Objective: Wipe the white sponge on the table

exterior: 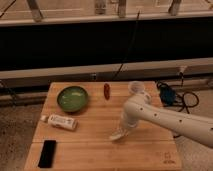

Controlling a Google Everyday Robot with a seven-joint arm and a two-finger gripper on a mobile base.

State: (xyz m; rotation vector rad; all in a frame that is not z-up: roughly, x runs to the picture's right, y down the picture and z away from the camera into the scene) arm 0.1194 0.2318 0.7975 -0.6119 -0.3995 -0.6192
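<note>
1. One broad wooden table [95,150] of pale butcher-block planks fills the lower middle of the view, with a small dark logo mark [168,161] at its near right corner.
2. Reaching in from the right, the white arm [170,120] slants across the tabletop and bends downward at its end.
3. At the far left sits a green bowl [73,98], upright.
4. Just in front of the bowl lies a white tube [62,121] on its side (printed label facing up).
5. Near the front left corner lies a black phone [48,153], flat.
6. A clear cup [137,89] stands at the far edge, partly behind the arm.
7. The gripper [121,131] points down at the table's middle; whether it is clasping anything I cannot tell.
8. The white sponge [116,135] is at the gripper's tip.
9. A small red object [106,90] lies between bowl and cup.
</note>
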